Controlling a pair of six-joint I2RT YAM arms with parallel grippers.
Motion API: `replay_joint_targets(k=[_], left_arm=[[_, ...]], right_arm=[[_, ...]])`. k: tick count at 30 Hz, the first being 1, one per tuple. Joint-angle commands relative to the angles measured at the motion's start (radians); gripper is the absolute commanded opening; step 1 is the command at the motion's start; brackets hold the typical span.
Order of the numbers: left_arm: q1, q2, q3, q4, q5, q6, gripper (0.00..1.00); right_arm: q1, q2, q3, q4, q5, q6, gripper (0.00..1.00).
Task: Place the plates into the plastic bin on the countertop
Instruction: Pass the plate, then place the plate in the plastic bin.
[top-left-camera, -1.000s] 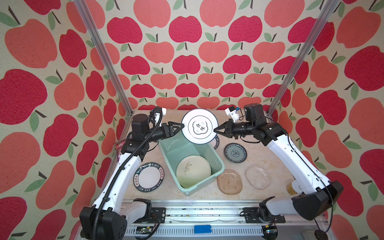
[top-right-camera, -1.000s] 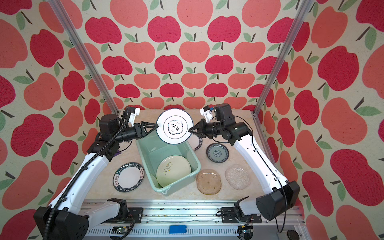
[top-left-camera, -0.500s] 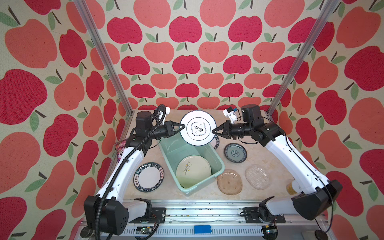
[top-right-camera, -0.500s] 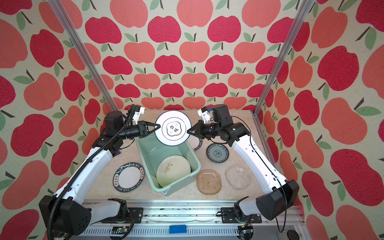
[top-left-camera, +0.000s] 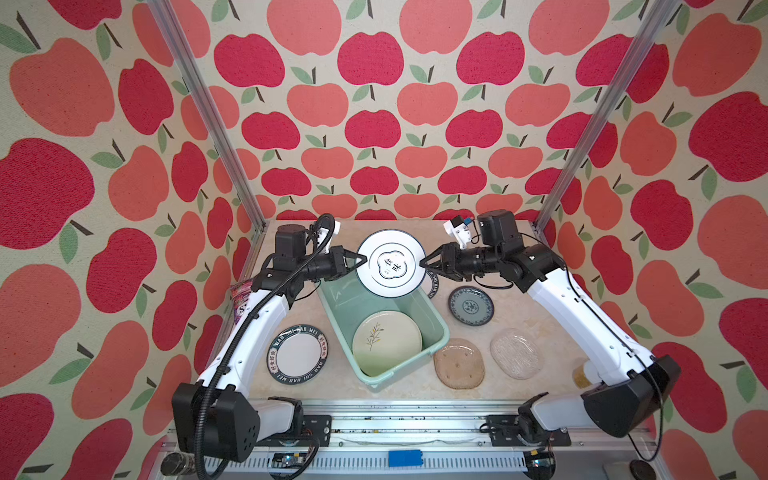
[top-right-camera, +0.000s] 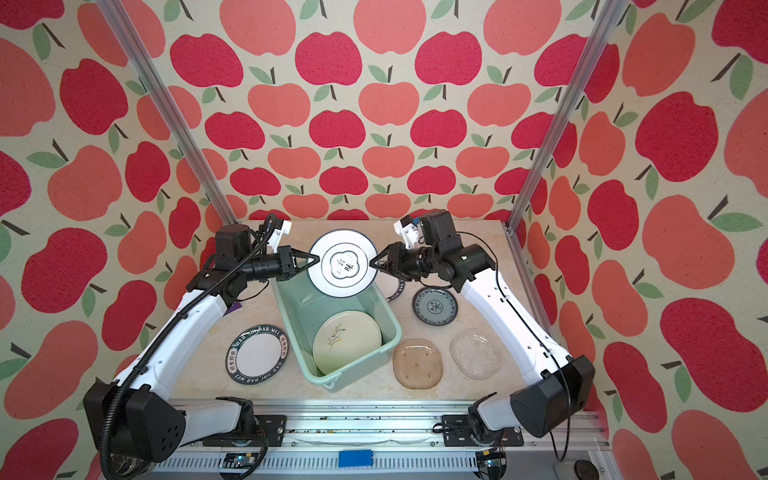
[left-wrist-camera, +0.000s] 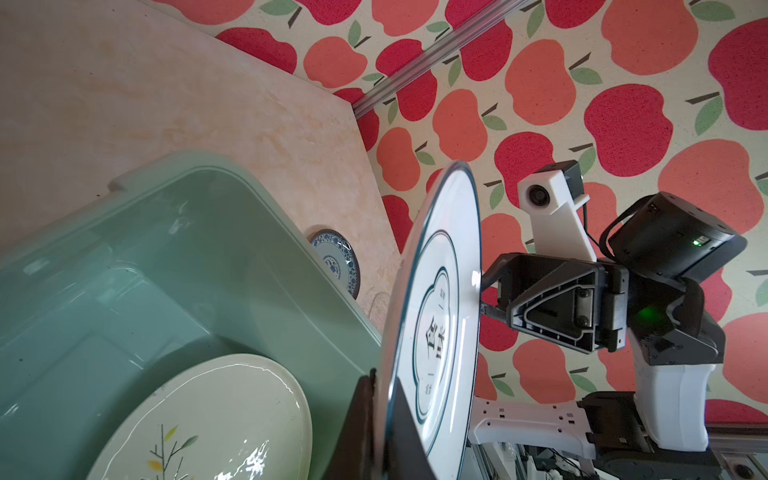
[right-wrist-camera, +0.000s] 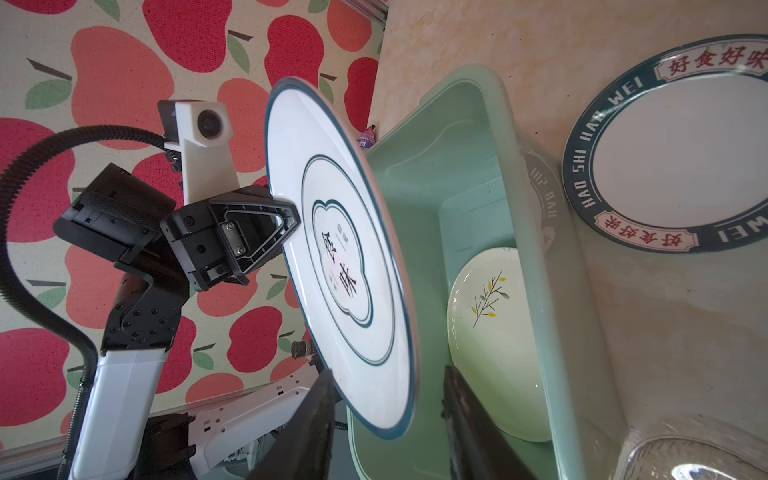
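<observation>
Emblem plate (top-left-camera: 391, 264) hangs in the air over the bin's (top-left-camera: 353, 299) 12 o'clock end, tilted with its face toward the top camera, not yet in. Left fingers (left-wrist-camera: 359, 424) are clamped tight on its rim at 9 o'clock. Right fingers (right-wrist-camera: 311, 428) are spread at 3 o'clock, straddling the rim without gripping. Left arm alone carries it, so the drop likely goes toward 6 o'clock, by the leaf plate (top-left-camera: 386, 343). A lettered plate (right-wrist-camera: 673, 153) on the tabletop (top-left-camera: 415, 226) is mostly hidden in both top views behind the emblem plate.
</observation>
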Motion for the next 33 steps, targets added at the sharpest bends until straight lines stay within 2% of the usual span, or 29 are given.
replay_joint_targets(k=[1,7,13,20,25,33], left_arm=[[0.023,-0.014,0.071,-0.119,-0.046,0.133,0.0],[0.013,0.023,0.131,-0.3,-0.092,0.327,0.0],[-0.08,0.114,0.198,-0.467,-0.204,0.522,0.0],[-0.109,0.169,0.193,-0.483,-0.258,0.578,0.0],[-0.134,0.196,0.2,-0.543,-0.287,0.668,0.0],[-0.221,0.287,0.24,-0.658,-0.367,0.794,0.0]], right_arm=[[-0.06,-0.052,0.002,-0.083,0.063,-0.028,0.49],[-0.177,-0.141,-0.075,-0.075,0.06,-0.013,0.51],[-0.205,-0.141,-0.089,-0.073,0.038,-0.023,0.51],[-0.211,-0.133,-0.097,-0.05,0.016,-0.024,0.51],[-0.212,-0.124,-0.101,-0.046,0.013,-0.023,0.51],[-0.212,-0.114,-0.1,-0.027,0.009,-0.01,0.51]])
